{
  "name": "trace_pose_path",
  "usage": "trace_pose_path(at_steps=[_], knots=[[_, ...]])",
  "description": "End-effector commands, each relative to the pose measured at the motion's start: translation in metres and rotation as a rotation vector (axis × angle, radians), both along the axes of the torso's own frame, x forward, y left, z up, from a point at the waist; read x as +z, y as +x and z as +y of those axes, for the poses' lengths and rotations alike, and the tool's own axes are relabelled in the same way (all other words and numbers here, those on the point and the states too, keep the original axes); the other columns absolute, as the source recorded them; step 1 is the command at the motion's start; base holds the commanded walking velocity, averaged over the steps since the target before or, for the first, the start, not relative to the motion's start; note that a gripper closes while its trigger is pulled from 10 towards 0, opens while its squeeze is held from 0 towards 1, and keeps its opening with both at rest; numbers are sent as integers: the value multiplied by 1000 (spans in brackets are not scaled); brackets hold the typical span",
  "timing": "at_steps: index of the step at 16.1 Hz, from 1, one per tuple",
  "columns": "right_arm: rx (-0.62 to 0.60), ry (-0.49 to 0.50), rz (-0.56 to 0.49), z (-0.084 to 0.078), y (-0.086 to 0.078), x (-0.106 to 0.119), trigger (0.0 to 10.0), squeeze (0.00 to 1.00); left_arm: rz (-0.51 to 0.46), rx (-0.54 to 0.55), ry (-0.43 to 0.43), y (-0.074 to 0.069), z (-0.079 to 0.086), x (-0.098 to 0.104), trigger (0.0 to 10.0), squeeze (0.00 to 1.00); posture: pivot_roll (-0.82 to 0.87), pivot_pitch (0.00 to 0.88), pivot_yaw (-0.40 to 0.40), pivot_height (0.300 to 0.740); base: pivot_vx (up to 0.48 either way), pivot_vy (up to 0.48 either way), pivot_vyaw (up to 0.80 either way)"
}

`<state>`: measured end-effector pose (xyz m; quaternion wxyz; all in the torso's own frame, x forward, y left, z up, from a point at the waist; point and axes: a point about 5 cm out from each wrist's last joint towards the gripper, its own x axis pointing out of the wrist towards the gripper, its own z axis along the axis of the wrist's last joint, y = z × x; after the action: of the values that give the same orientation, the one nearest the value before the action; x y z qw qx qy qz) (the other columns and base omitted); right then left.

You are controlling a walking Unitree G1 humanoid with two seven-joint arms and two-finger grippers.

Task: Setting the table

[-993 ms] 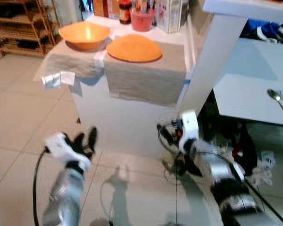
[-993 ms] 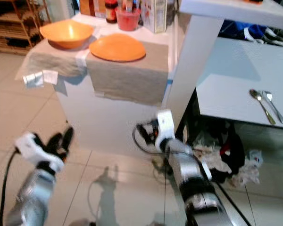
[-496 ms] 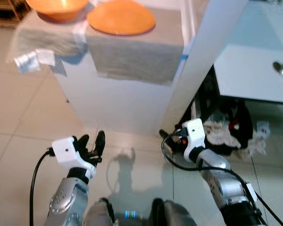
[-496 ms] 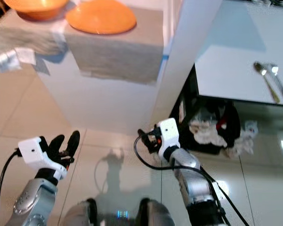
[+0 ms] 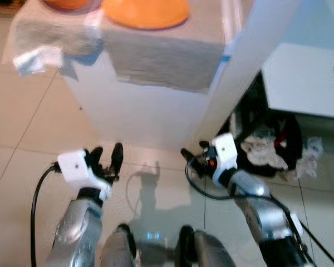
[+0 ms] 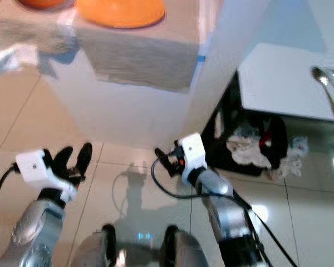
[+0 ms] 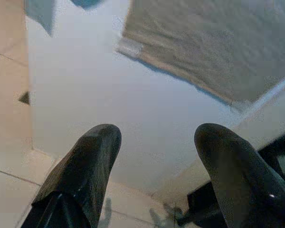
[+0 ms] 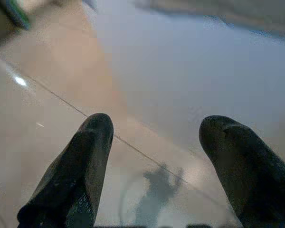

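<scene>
An orange plate (image 5: 146, 10) lies on a grey cloth (image 5: 161, 55) draped over the white table's edge. The rim of an orange bowl (image 5: 67, 3) peeks in beside it. A spoon (image 6: 325, 89) lies on the white desk (image 5: 306, 83) to the right. Both arms hang low over the tiled floor in front of the table. My left gripper (image 5: 107, 152) is open with nothing between its fingers, and the left wrist view faces the table's white side (image 7: 133, 109). My right gripper (image 5: 192, 152) is open too, facing the floor and the table base (image 8: 180, 71).
A heap of crumpled cloth and bags (image 5: 267, 147) sits in the dark gap under the desk. White paper tags (image 5: 36, 58) hang off the cloth at the table's left corner. My own legs (image 5: 156, 250) show at the bottom, over shiny tiles.
The camera has tilted down and closer, so the table slid to the top of the view. Both grippers stay low, open and empty.
</scene>
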<state>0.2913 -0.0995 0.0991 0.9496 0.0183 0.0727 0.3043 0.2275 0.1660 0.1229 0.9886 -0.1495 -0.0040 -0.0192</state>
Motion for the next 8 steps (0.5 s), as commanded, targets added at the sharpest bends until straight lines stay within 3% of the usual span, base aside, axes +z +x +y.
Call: trace_pose_path(at_steps=[1, 2, 3, 4, 6, 8], knots=[[36, 82, -115, 7, 8, 33, 10000, 0, -54, 3, 2, 2, 3, 13, 10000, 0, -41, 234, -51, 740, 454, 0, 0], [42, 116, -121, 7, 10, 37, 10000, 0, -62, 1, 1, 3, 3, 14, 10000, 0, -41, 234, -51, 740, 454, 0, 0], [72, 100, -214, 10, 16, 56, 10000, 0, -105, -15, 15, 10, 3, 25, 10000, 0, -34, 199, -53, 740, 454, 0, 800], [62, 103, -233, 11, 22, 65, 10000, 0, -138, -28, 23, 14, 2, 33, 10000, 0, -33, 170, -54, 740, 454, 0, 0], [93, 67, -307, 16, 28, 79, 10000, 0, -205, -54, 38, 22, 0, 49, 10000, 0, -29, 124, -56, 740, 450, 0, 591], [115, 109, -330, 20, 31, 90, 10000, 0, -253, -72, 46, 28, -2, 61, 10000, 0, -22, 93, -58, 740, 450, 0, 0]])
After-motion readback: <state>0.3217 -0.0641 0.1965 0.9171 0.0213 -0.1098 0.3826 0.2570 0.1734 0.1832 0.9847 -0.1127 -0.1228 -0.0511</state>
